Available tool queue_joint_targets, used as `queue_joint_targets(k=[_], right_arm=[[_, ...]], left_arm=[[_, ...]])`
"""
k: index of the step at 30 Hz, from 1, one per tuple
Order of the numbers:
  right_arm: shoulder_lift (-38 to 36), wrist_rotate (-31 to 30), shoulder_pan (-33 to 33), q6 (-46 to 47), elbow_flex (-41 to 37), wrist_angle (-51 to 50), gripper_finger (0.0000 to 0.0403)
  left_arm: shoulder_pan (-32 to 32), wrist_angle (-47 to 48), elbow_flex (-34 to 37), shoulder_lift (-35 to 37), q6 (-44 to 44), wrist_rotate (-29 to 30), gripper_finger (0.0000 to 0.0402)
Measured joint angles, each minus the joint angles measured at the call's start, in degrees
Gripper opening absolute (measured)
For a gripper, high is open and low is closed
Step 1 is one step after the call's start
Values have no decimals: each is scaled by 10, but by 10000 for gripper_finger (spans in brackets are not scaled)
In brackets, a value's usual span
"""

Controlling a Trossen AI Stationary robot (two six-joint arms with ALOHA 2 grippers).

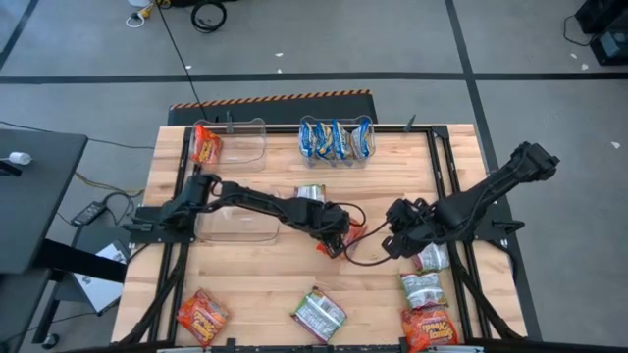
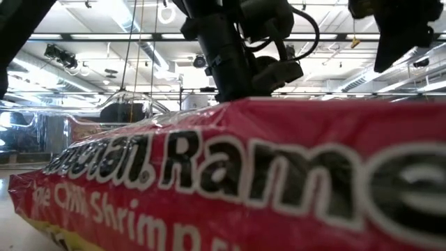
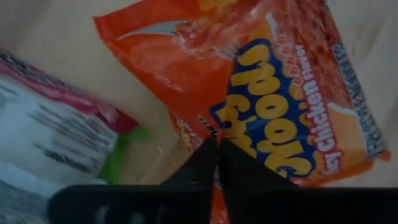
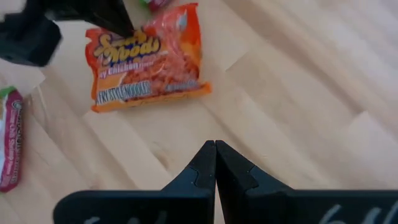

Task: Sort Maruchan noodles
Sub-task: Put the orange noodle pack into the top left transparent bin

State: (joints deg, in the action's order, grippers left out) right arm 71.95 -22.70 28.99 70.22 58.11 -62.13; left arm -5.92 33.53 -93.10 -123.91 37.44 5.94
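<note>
The left pincer sits in the middle of the high view, pinched shut on the edge of an orange chicken noodle packet lying on the wooden tabletop; the right pincer is just right of it, clenched on nothing; blue packets stand in a clear bin at the top; more packets lie at the lower right.

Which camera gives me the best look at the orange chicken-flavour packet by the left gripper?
Right wrist view: the whole orange crinkly plastic ramen packet lies flat on the wooden table. Left wrist view crops it behind the left gripper. High view shows only a sliver. Low view doesn't show it.
</note>
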Motion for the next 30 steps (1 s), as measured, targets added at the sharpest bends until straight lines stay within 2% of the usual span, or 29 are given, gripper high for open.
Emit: queue_joint_targets(k=[3, 7, 12, 17, 20, 25, 30], right_arm=[[-18, -12, 0, 1, 15, -42, 12], [-40, -19, 0, 6, 18, -61, 12], [-48, -34, 0, 8, 18, -69, 12], [-43, -34, 0, 7, 18, -70, 12], [-43, -34, 0, 15, 18, -69, 12], [-42, -35, 3, 25, 18, -66, 11], [-42, -35, 3, 37, 18, -64, 13]], left_arm=[[4, 13, -8, 4, -7, -1, 9], [12, 80, -66, 32, -29, 17, 7], [23, 209, -159, 78, -79, 96, 5], [48, 356, -224, 132, -87, 198, 4], [82, 445, -226, 162, -80, 252, 3], [155, 565, -226, 193, -67, 304, 3], [225, 566, -178, 224, -92, 305, 2]])
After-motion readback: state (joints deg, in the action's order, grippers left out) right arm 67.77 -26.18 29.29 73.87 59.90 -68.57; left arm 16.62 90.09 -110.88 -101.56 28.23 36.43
